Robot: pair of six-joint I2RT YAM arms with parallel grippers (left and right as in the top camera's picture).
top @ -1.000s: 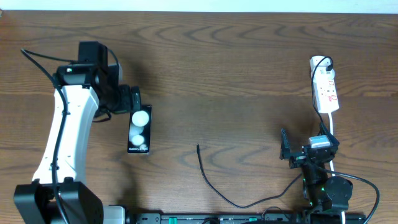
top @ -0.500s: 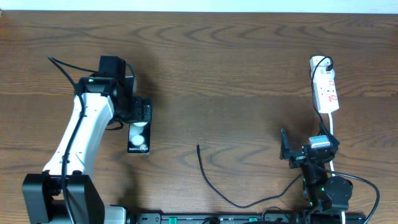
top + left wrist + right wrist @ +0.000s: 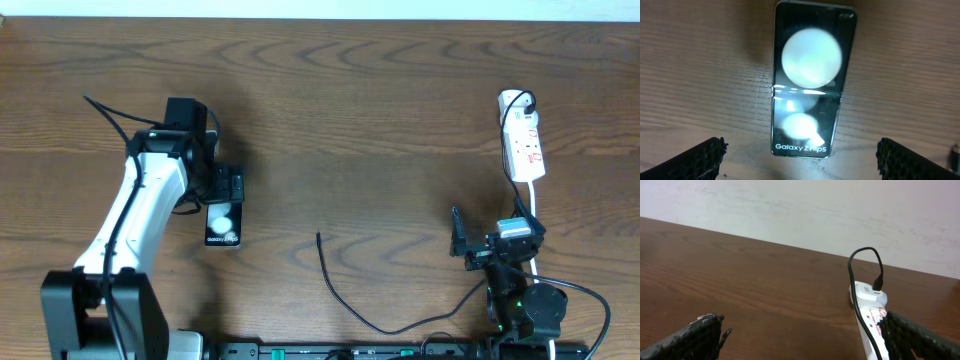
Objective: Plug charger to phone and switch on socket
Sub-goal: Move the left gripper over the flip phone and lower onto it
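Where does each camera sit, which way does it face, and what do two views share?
Overhead: above the table, facing straight down at left arm, right arm, phone, charger and socket.
Left wrist: close above the phone, facing down; its open jaws show at both lower corners.
Right wrist: low, facing almost level across the table toward the socket and a wall; open jaws at both lower corners.
Shared: overhead and left wrist share the phone; overhead and right wrist the socket.

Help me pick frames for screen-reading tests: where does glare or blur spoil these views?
Left wrist: small white streaks and spots glare off the phone's glossy face, but its printed lettering stays legible. Overhead: no clear glare there. Right wrist: the socket is sharp and evenly lit, no glare.
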